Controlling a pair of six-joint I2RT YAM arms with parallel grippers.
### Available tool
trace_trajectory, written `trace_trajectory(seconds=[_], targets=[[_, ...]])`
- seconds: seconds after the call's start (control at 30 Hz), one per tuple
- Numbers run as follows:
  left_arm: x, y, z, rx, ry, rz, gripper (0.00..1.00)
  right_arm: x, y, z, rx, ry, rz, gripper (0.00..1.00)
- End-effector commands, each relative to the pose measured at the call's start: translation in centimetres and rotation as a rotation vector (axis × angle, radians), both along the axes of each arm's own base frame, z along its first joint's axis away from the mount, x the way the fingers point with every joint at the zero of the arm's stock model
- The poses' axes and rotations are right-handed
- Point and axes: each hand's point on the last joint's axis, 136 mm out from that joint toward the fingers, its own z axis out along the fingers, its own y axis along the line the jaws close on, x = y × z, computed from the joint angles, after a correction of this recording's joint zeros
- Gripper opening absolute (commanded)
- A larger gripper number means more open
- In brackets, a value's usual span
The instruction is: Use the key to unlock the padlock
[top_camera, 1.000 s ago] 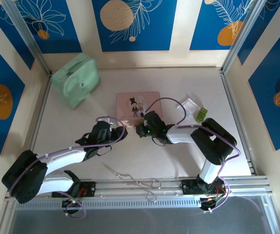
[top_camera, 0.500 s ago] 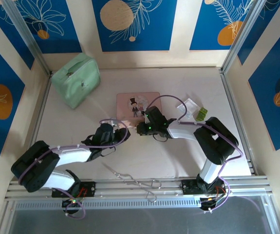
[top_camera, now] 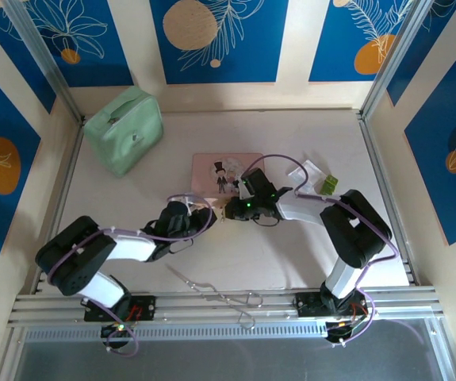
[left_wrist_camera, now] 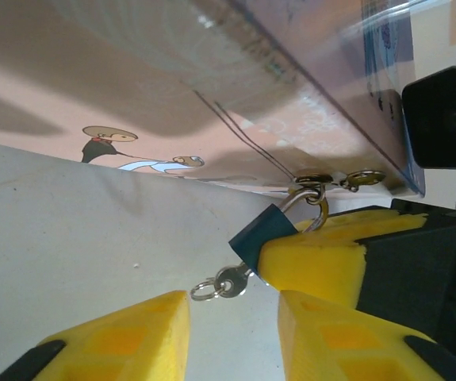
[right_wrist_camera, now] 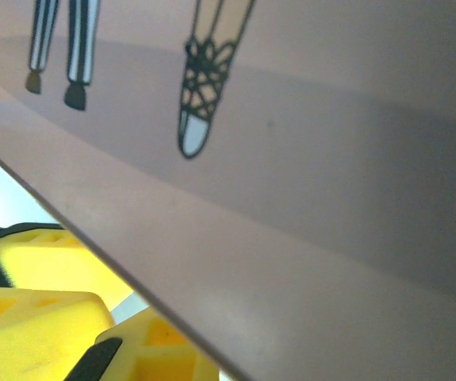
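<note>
The mint-green pouch (top_camera: 124, 131) lies at the far left of the table (top_camera: 291, 254), well apart from both arms. The left gripper (left_wrist_camera: 231, 333) sits low over the table with its yellow fingers (left_wrist_camera: 124, 337) parted to a moderate gap and holding nothing. The key (left_wrist_camera: 231, 279), with a small ring (left_wrist_camera: 204, 292) on its end, lies just ahead of that gap. The key meets the lower end of the padlock (left_wrist_camera: 263, 234). The padlock's teal body hangs tilted at the near edge of the pink picture tin (top_camera: 226, 169), and its shackle passes through the tin's hasp (left_wrist_camera: 323, 178). The right gripper (top_camera: 229, 210) is closed. One yellow pad (left_wrist_camera: 315, 262) touches the padlock body; a clamped hold cannot be confirmed. A white packet (top_camera: 308, 172) lies right of the tin.
</note>
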Motion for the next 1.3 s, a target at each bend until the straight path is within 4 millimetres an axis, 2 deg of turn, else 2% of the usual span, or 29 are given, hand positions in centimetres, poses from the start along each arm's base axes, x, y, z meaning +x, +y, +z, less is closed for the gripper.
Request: trace_trajectory(seconds=[0.0,0.1,0.6,0.93,1.07,1.27], targets=[[-0.4,-0.6,-0.5,-0.019,0.012,-0.02,0.41,-0.8,0.9,2.4,0.087,0.054,0.036,0.09],[-0.3,-0.9,-0.7,-0.044,0.018,-0.02,0.43,-0.7,0.6,2.5,0.103,0.064,0.032,0.09],[0.2,-2.4,-1.1,-0.157,0.016,-0.016,0.29,-1.2,1.1,1.7,0.152,0.112,0.038,0.09],[0.5,-2.5,-0.2,-0.241,-0.016,0.009,0.27,-1.3,1.3,1.6,0.159,0.118,0.037,0.09],[0.2,-2.3,-0.3,-0.246,-0.012,0.016,0.3,-1.2,1.3,1.6,0.163,0.121,0.035,0.09],[-0.1,-2.4,-1.0,-0.276,0.008,0.028,0.28,-1.3,1.3,1.6,0.167,0.123,0.034,0.09]])
